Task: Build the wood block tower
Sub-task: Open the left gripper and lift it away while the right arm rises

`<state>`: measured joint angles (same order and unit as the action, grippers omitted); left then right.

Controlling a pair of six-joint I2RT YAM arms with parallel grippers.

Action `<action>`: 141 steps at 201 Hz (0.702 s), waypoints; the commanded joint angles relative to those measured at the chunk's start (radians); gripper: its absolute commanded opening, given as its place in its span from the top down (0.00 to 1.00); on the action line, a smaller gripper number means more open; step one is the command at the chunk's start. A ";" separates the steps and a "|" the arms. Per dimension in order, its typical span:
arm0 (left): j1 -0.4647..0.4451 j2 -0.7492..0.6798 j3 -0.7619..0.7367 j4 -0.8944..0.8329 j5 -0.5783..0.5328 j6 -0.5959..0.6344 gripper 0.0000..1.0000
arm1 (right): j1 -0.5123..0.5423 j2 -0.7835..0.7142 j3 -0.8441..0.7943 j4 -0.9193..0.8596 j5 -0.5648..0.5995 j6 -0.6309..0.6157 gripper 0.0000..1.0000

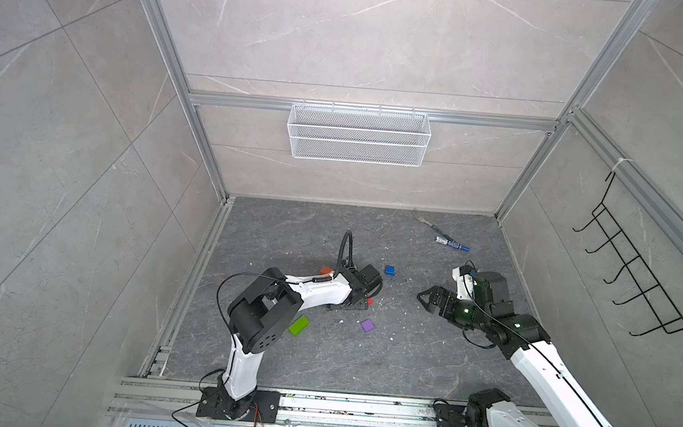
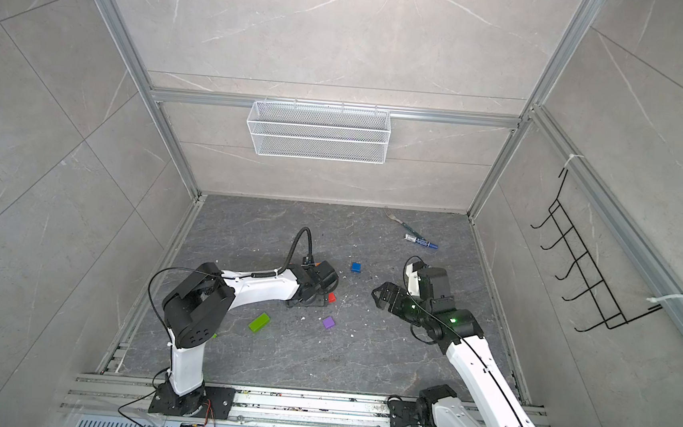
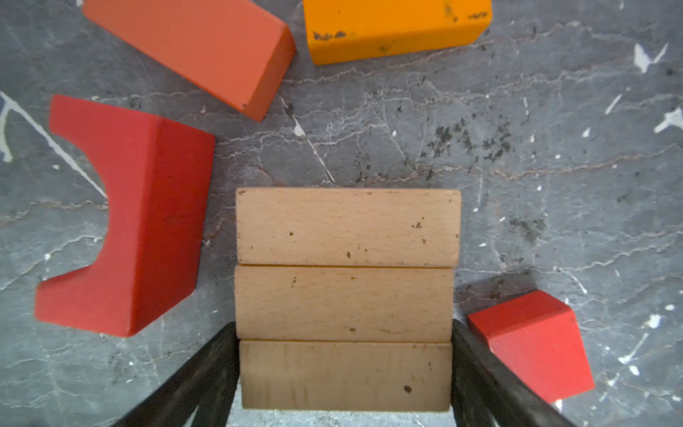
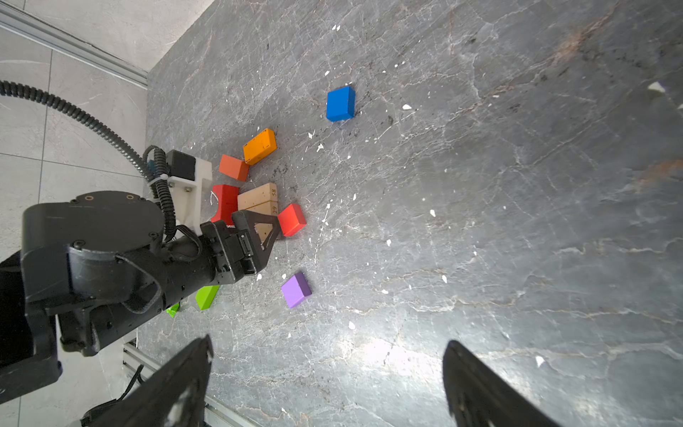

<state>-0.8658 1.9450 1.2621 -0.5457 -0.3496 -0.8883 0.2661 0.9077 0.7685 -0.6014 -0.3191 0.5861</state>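
Base row: three tan bars [image 3: 343,303] lie flat on the bench [image 4: 517,222] with their long sides touching. I take this for the bottom layer of the build.

Left hand: the left hand [image 3: 343,326] is down low over that row with its fingers [image 3: 218,373] spread wide. One finger stands at each short end of the nearest tan bar [image 3: 345,375]. They look to be against the end faces, but I cannot tell whether they squeeze or only flank it.

Long axis: that bar runs from finger to finger, so any grip here takes it by its full length.

Right hand: the right hand [image 1: 428,301] hangs above the bench off to the right, spread wide and empty.

Beyond the row: the orange bar [image 3: 395,26] and the red-orange block [image 3: 196,48] lie straight ahead of the left hand, just past the farthest tan bar.

Beside the row: the red arch [image 3: 122,222] lies on its side off one end. The red cube [image 3: 532,340] sits just beside the other end, close to a finger.

Further out: the blue cube [image 4: 340,104] and the purple cube [image 4: 295,290] lie in the open between the two hands. The green bar [image 1: 298,325] is back by the left arm's elbow.

Nearer arm: the left, clearly, for the orange bar.

What it turns on: the orange bar lies nearly parallel to the tan bars. I'd guess the left hand could go straight forward for it with hardly any turn of the wrist.

Risk: opening wider could nudge the red cube.
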 commanded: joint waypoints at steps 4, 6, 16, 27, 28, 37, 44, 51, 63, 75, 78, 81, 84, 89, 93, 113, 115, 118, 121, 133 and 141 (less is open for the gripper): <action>0.011 0.025 -0.006 -0.059 -0.024 0.017 0.15 | -0.003 0.000 0.005 -0.010 -0.012 -0.009 0.02; 0.011 0.026 -0.005 -0.059 -0.025 0.018 0.15 | -0.002 0.000 0.004 -0.008 -0.012 -0.009 0.02; 0.010 0.028 -0.002 -0.058 -0.023 0.018 0.15 | -0.002 0.002 0.005 -0.008 -0.012 -0.008 0.02; 0.012 0.031 0.000 -0.059 -0.022 0.020 0.15 | -0.003 0.003 0.004 -0.006 -0.012 -0.009 0.02; 0.012 0.030 0.000 -0.059 -0.021 0.021 0.15 | -0.003 0.003 0.004 -0.007 -0.012 -0.009 0.02; 0.011 0.033 0.002 -0.060 -0.020 0.023 0.14 | -0.003 0.003 0.004 -0.006 -0.012 -0.009 0.02; 0.011 0.035 0.004 -0.060 -0.019 0.022 0.14 | -0.002 0.004 0.005 -0.006 -0.012 -0.008 0.02; 0.012 0.037 0.005 -0.060 -0.019 0.023 0.14 | -0.003 0.006 0.005 -0.006 -0.012 -0.009 0.02; 0.011 0.035 0.005 -0.059 -0.019 0.024 0.14 | -0.003 0.005 0.004 -0.007 -0.012 -0.009 0.02; 0.011 0.033 0.005 -0.060 -0.018 0.023 0.13 | -0.002 0.005 0.004 -0.006 -0.014 -0.007 0.02; 0.011 0.031 0.005 -0.060 -0.018 0.023 0.12 | -0.003 0.006 0.005 -0.005 -0.014 -0.007 0.02; 0.012 0.031 0.004 -0.060 -0.017 0.024 0.12 | -0.003 0.006 0.003 -0.005 -0.014 -0.007 0.02; 0.011 0.030 0.004 -0.060 -0.017 0.025 0.12 | -0.002 0.005 0.003 -0.005 -0.014 -0.007 0.02; 0.011 0.026 0.004 -0.059 -0.013 0.026 0.11 | -0.002 0.005 0.002 -0.005 -0.014 -0.006 0.02; 0.011 0.023 0.001 -0.058 -0.012 0.026 0.10 | -0.002 0.005 0.003 -0.005 -0.014 -0.007 0.02; 0.008 0.005 -0.005 -0.043 0.004 0.038 0.06 | -0.003 0.007 0.000 -0.001 -0.014 -0.008 0.02; 0.008 0.003 -0.005 -0.041 0.006 0.038 0.06 | -0.002 0.007 -0.002 0.000 -0.014 -0.007 0.02; 0.007 0.000 -0.006 -0.040 0.008 0.040 0.05 | -0.003 0.008 -0.002 0.001 -0.014 -0.007 0.02; 0.006 -0.003 -0.007 -0.038 0.009 0.042 0.04 | -0.002 0.009 -0.002 0.002 -0.014 -0.007 0.02; 0.001 -0.016 -0.010 -0.031 0.015 0.048 0.02 | -0.003 0.011 -0.006 0.008 -0.019 -0.008 0.02; -0.002 -0.026 -0.011 -0.025 0.019 0.054 0.01 | -0.002 0.014 -0.007 0.012 -0.024 -0.010 0.02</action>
<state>-0.8631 1.9446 1.2621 -0.5446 -0.3538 -0.8730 0.2661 0.9108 0.7685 -0.6006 -0.3237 0.5861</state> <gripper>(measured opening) 0.978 0.983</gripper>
